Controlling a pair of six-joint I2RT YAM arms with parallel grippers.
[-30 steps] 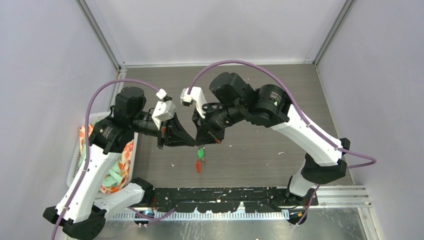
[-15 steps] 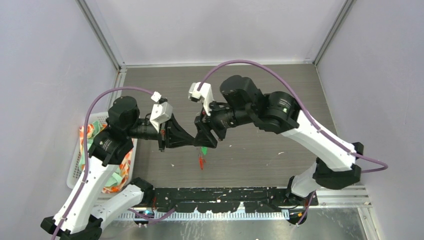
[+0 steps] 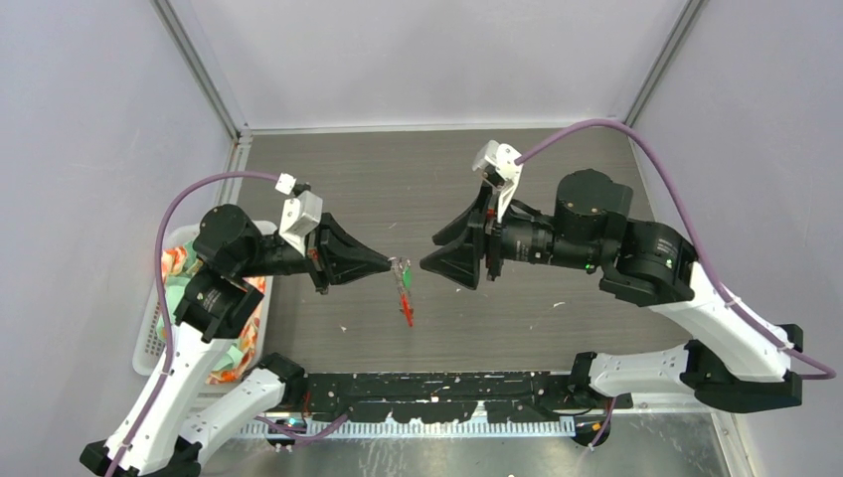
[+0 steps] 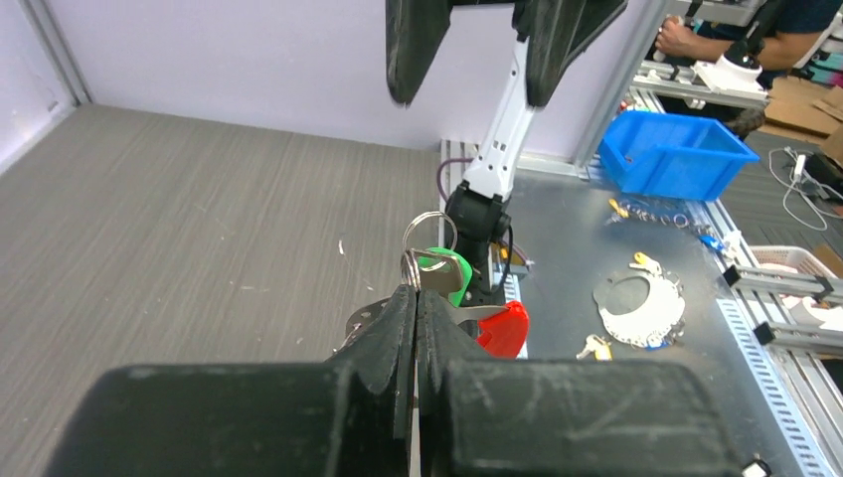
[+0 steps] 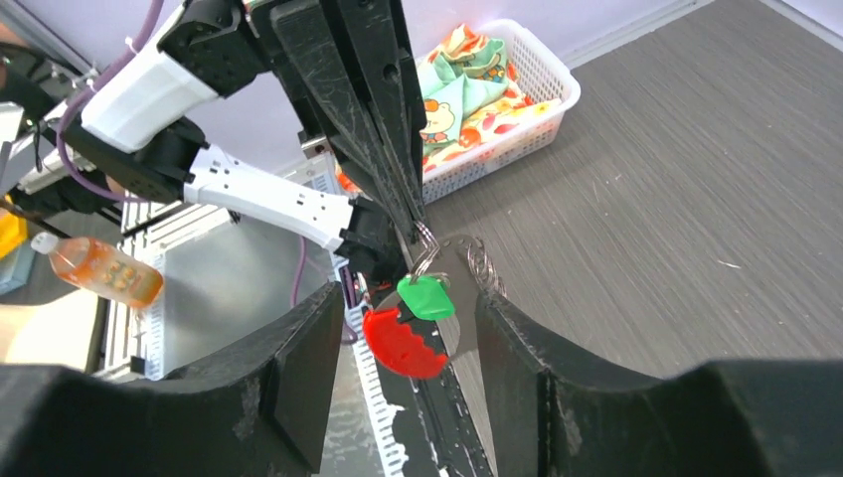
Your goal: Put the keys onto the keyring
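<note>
The left arm is stretched level over the table, and the left gripper [image 3: 386, 264] is pinched tight on the thin silver metal keyring [image 4: 429, 229], which is held in the air. A small key with a bright green plastic head [image 5: 425, 296] and a red plastic piece [image 5: 402, 343] are hung from it, just beyond the fingertips. The right gripper [image 3: 431, 254] is pointed back at it, jaws partly spread, near the bundle but apart. A second key cannot be made out.

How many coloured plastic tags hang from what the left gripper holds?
2, both on the keyring held by the left gripper: a green tag just under its tips, a red tag beside and below that. A smaller one may be hidden.
</note>
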